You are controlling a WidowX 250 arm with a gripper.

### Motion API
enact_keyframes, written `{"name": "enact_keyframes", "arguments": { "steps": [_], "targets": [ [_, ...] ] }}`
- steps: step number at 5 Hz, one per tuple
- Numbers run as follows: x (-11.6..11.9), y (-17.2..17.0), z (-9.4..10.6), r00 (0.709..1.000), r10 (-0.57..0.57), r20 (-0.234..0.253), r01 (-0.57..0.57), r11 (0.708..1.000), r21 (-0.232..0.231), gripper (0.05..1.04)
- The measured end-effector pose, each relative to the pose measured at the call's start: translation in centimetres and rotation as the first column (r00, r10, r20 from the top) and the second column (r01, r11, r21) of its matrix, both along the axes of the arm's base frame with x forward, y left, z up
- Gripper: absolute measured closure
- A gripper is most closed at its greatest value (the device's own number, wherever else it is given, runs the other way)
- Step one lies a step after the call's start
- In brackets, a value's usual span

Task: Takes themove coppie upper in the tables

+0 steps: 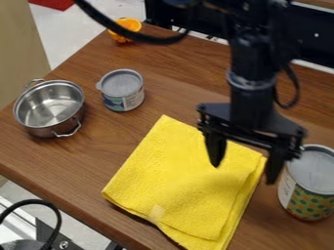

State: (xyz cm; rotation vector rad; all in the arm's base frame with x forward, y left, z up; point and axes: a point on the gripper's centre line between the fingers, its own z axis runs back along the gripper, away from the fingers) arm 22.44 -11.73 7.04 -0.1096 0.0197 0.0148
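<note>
So up front we've got the yellow cloth [176, 180], folded on the table [98, 163], and the gripper [242, 174] is hanging over its right-hand side as we look at it. Fingers are wide open with nothing between them — one's above the cloth, the other's around its edge, near the big can [305, 193]. Farther back we see the pot [44, 128], then the small can [124, 93] — and an orange [124, 30] way at the far side.

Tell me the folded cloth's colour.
The folded cloth is bright yellow, best seen in the camera view.
</note>
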Motion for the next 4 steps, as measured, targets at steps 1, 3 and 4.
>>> {"name": "enact_keyframes", "arguments": {
  "steps": [1,3,4],
  "targets": [
    [-1.1,-1.8,-0.2,0.998,-0.056,0.018,0.056,0.998,-0.026,0.087],
    [-1.4,-5.8,-0.8,0.994,-0.098,0.054,0.099,0.995,-0.021,0.087],
    [-0.6,-7.2,-1.6,0.997,-0.044,0.058,0.044,0.999,0.005,0.087]
  ]
}}
